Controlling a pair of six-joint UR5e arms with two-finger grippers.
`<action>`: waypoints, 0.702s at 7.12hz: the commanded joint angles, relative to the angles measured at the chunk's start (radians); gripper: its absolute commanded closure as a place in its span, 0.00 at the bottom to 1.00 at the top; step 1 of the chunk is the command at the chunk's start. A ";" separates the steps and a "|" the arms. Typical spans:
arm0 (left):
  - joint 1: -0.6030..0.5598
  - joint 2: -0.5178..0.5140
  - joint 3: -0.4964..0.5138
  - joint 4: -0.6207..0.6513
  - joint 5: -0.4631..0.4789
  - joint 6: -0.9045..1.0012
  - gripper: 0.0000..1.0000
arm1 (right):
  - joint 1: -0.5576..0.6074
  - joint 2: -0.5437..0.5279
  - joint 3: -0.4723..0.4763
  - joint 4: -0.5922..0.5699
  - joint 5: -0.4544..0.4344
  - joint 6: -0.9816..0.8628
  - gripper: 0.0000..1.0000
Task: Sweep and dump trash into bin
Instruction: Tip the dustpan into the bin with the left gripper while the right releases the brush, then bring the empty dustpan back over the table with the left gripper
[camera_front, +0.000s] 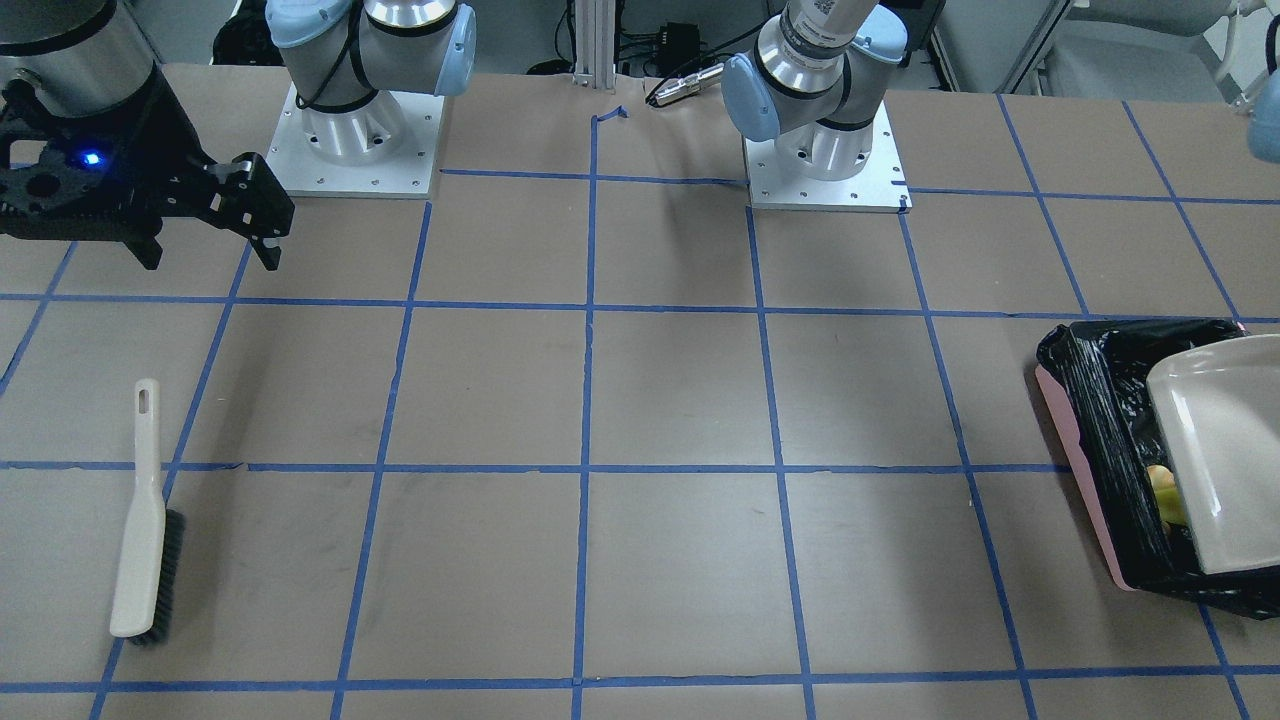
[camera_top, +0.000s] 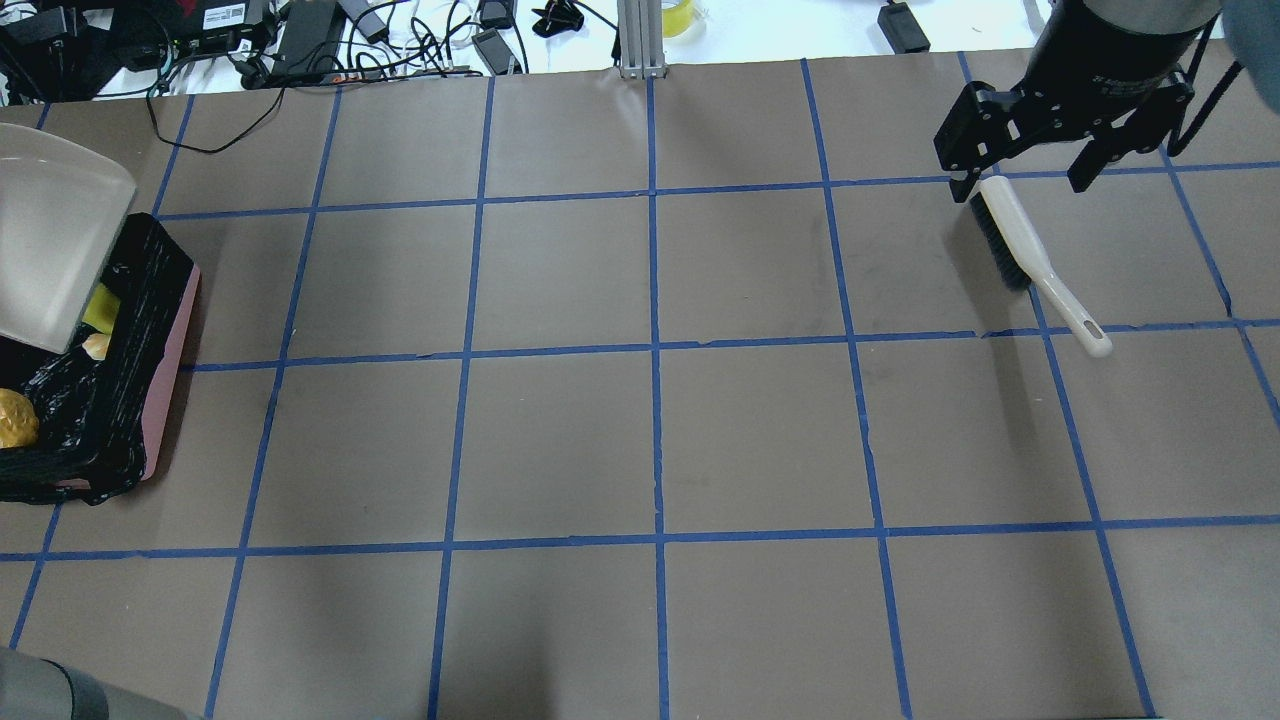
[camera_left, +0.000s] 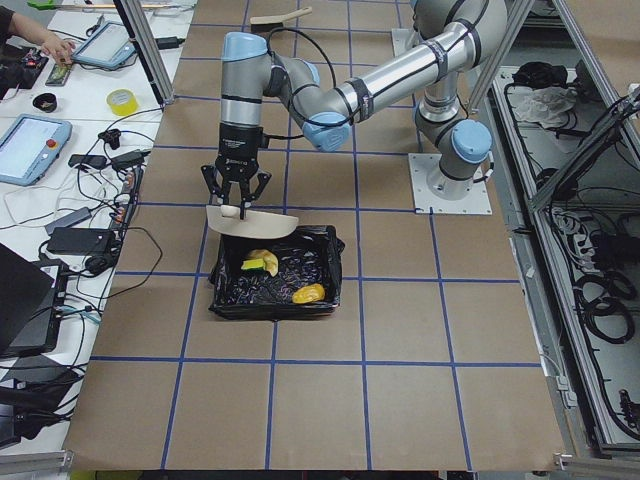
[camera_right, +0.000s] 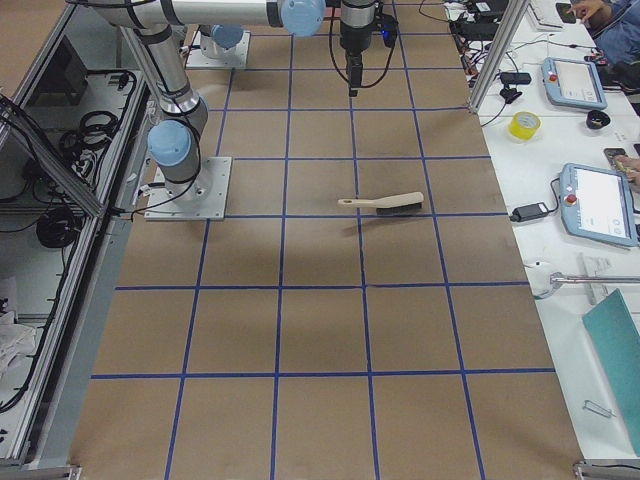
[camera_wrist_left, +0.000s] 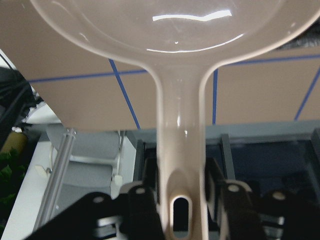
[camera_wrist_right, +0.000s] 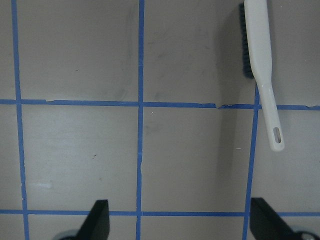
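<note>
Three trash items (camera_left: 308, 293) lie in the bin (camera_top: 165, 400): dump judged complete. Now the left gripper (camera_wrist_left: 180, 197) clamps the dustpan (camera_top: 50, 240); the right gripper (camera_top: 1020, 172) gapes empty. Next: park dustpan.

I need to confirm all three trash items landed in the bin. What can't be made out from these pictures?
Overhead view: the beige plastic dustpan, held in the left claw, overhangs the pink rectangular bin lined with black plastic; only a sliver of the toasted bread piece shows.
Front-facing view: the frame edge cuts the bin, and the golden-brown potato-like lump is unseen.
Left wrist view: the dustpan blocks the bin.
</note>
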 joint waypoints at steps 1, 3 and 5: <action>-0.009 -0.005 0.026 -0.158 -0.295 -0.088 1.00 | 0.000 0.000 0.001 0.000 0.000 0.000 0.00; -0.057 -0.023 0.031 -0.270 -0.513 -0.206 1.00 | 0.000 0.000 0.001 0.000 -0.003 0.000 0.00; -0.164 -0.066 0.022 -0.292 -0.562 -0.417 1.00 | 0.000 0.000 0.001 0.000 -0.001 0.000 0.00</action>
